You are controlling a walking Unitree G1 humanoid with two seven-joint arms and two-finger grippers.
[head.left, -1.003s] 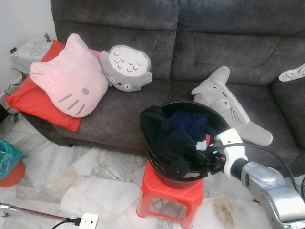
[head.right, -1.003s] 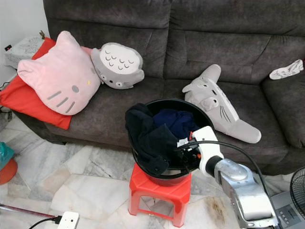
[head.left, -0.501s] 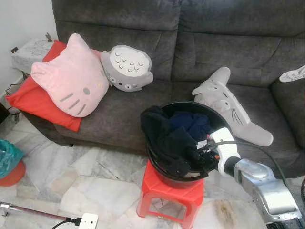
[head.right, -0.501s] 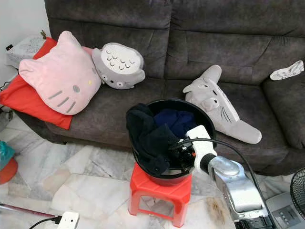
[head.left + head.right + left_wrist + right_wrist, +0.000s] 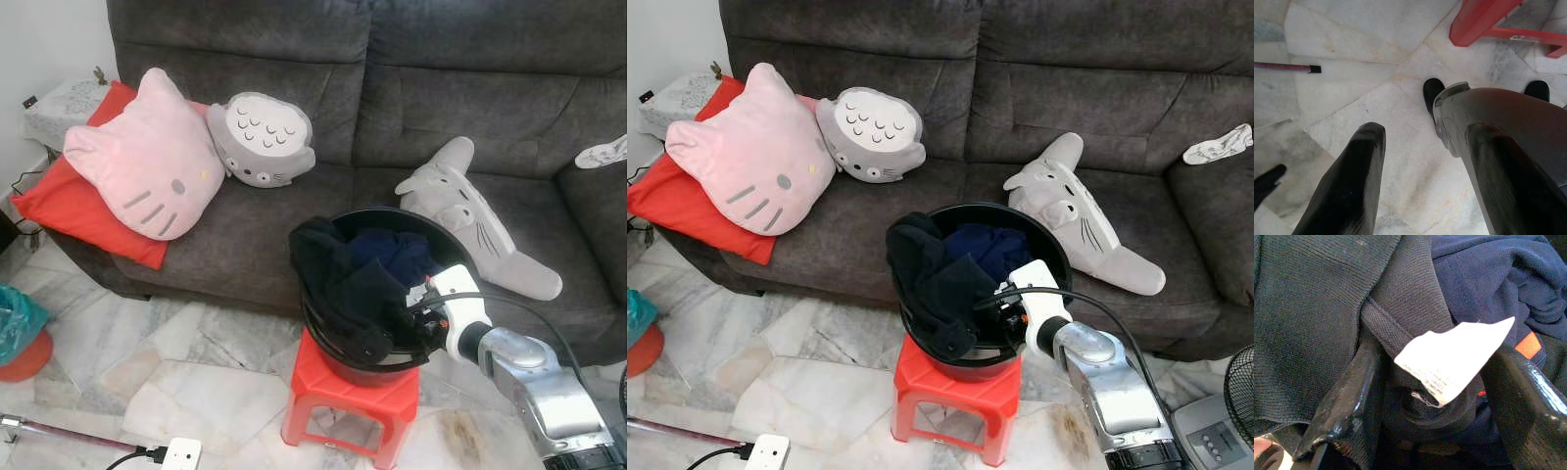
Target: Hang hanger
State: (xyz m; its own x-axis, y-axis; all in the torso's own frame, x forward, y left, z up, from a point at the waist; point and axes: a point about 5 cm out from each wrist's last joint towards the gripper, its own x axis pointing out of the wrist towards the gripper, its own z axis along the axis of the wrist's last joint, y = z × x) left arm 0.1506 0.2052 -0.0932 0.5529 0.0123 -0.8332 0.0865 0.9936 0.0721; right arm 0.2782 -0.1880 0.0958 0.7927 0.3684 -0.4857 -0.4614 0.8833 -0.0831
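Right tool, spread open around dark knitted garment in round black basket, lower centre: close gently, lift straight.

Even, soft daylight, sharp eye views; wrist close-ups slightly blurred.

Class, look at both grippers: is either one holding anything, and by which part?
Nothing is held yet. The right gripper is open, its fingers straddling the black garment near its white label, not yet closed. The left gripper hangs open above the floor.
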